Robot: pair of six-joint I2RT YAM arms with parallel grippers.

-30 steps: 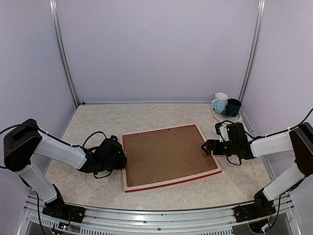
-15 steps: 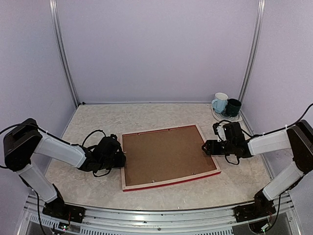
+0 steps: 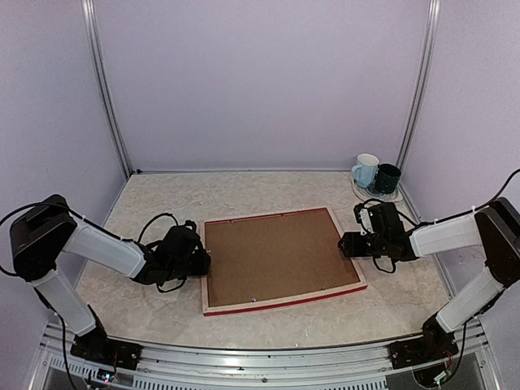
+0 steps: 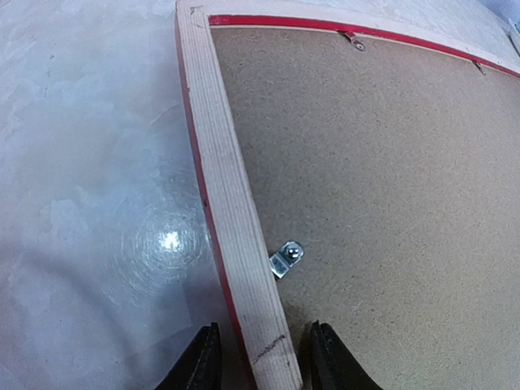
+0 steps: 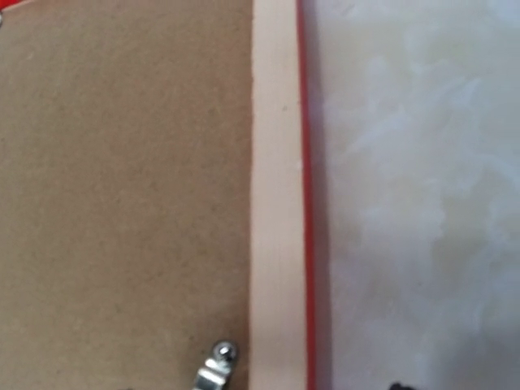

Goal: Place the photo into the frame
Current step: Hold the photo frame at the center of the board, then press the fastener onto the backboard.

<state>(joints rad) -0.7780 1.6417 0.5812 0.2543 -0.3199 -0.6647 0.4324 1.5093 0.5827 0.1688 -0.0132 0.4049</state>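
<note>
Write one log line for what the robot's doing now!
frame: face down, backing board showing | left end effector: closed on left rail | right end effector: at right rail, grip unclear | photo: not visible

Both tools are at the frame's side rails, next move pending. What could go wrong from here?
1. The left tool pinches just the thin left rail of the frame; lifting from there could twist or drop it.
2. The right tool barely shows in its wrist view, so its hold on the right rail is unconfirmed; it may slip.
3. A metal clip on the backing board sits close to the left tool and could snag.
</note>
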